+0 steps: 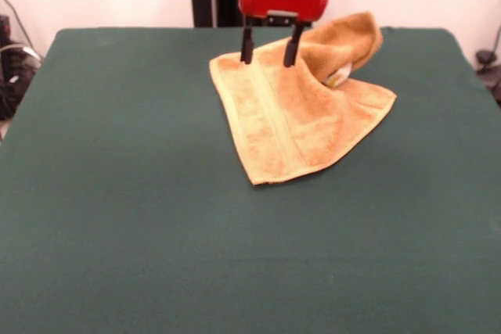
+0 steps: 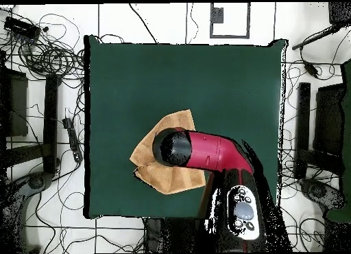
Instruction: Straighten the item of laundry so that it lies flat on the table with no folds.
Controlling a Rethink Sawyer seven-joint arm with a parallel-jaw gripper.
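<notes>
The golden-orange towel [image 1: 297, 111] lies on the far middle part of the dark green table [image 1: 117, 193]. Most of it lies flat, with a woven border band running down its left part. Its far right corner [image 1: 348, 41] is folded over into a raised lump, and a bit of white label [image 1: 339, 77] shows under that fold. My gripper [image 1: 271, 56] hangs over the towel's far edge, its two black fingers [image 1: 247, 46] apart, open and holding nothing, tips well above the cloth. In the overhead view the towel [image 2: 171, 124] is partly hidden under the red arm [image 2: 206, 152].
Cables and equipment lie on the floor around the table [image 2: 48, 52]. The robot's pedestal [image 2: 240, 210] stands at the table's edge. Dark gear sits off the table's left side in the front view [image 1: 12, 68].
</notes>
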